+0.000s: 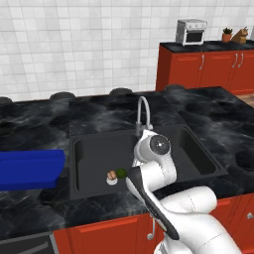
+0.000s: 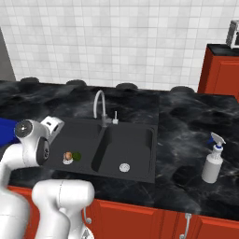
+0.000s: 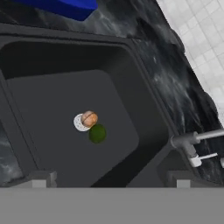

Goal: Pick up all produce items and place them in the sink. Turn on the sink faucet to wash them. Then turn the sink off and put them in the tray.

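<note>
Both produce items lie on the floor of the sink's (image 1: 79,149) left basin. The tan-brown lumpy piece (image 3: 89,118) rests on the round silver drain (image 3: 80,123), and the dark green ball (image 3: 97,133) touches it on one side. The base views show them too: tan piece (image 1: 112,175), green ball (image 1: 121,173), and the pair again (image 2: 68,156) (image 2: 77,156). My gripper (image 3: 110,180) hangs open above this basin, looking down, with nothing between its fingertips (image 3: 41,179). The sink faucet (image 1: 143,111) stands behind the divider; I see no water. The blue tray (image 1: 30,168) sits on the counter left of the sink.
A white spray bottle (image 2: 212,161) stands on the counter right of the sink. The right basin (image 2: 126,147) holds just its drain (image 2: 124,166). The faucet's side lever (image 3: 203,158) is close to my hand. In the left base view, my own arm (image 1: 154,173) hides the sink's divider.
</note>
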